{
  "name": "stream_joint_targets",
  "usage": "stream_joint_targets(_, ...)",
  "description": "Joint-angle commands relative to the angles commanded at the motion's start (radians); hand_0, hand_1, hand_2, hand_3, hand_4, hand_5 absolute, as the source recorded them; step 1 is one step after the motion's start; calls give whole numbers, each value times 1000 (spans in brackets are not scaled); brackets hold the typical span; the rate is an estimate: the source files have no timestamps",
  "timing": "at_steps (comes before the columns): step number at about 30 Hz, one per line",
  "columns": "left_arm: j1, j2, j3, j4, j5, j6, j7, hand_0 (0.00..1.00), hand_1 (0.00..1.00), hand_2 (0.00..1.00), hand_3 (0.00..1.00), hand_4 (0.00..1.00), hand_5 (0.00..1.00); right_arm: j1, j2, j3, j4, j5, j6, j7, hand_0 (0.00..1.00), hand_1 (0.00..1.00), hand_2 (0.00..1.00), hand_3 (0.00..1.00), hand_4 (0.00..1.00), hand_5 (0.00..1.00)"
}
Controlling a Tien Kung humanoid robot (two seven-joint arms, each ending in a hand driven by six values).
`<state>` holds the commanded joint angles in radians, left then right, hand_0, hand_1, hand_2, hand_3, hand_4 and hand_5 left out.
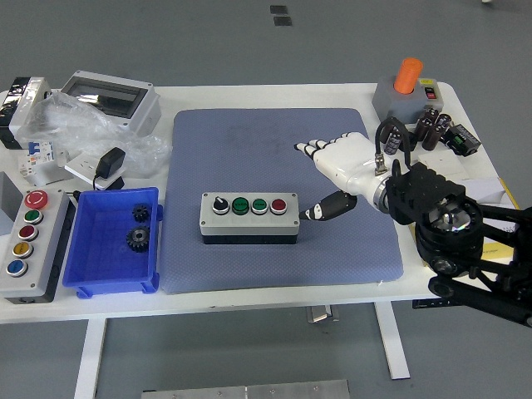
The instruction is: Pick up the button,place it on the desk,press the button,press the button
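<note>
A grey button box lies on the blue mat near its front, with a black knob, two green buttons and a red button on top. My right hand is white with black fingertips. It hovers over the mat to the right of the box, fingers spread and empty, thumb pointing toward the box's right end without touching it. The left arm is out of view.
A blue bin with two gears stands left of the mat. A larger button panel lies at the far left. A grey box with an orange knob, several dark cylinders and a booklet are at the right.
</note>
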<state>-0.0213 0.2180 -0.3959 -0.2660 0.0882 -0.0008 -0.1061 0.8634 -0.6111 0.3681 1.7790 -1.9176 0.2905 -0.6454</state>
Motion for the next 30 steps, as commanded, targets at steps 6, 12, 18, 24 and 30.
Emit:
stream_joint_targets(6, -2, 2, -6, 0, 5, 1, 5, 640, 631, 585, 562, 435, 2, 21, 16, -36, 0, 34, 58, 0, 572, 478, 340, 998, 476, 117)
stream_joint_targets(12, -2, 1, -12, -1, 10, 2, 9, 640, 632, 585, 563, 435, 2, 22, 45, -61, 0, 44, 34, 0, 536, 474, 296, 998, 385, 89)
stream_joint_targets(18, 0, 0, -20, -1, 16, 3, 13, 640, 633, 585, 562, 435, 2, 13, 50, -63, 0, 105, -18, 38, 519, 482, 287, 998, 281, 25)
stream_joint_targets(24, -1, -1, -22, -1, 18, 4, 14, 642, 631, 585, 562, 434, 2, 10, 58, -87, 0, 152, -36, 61, 501, 485, 280, 998, 252, 11)
stream_joint_targets(30, -2, 0, -24, -1, 20, 3, 14, 642, 632, 585, 562, 434, 2, 9, 66, -104, 0, 168, -36, 63, 507, 497, 278, 998, 237, 2)
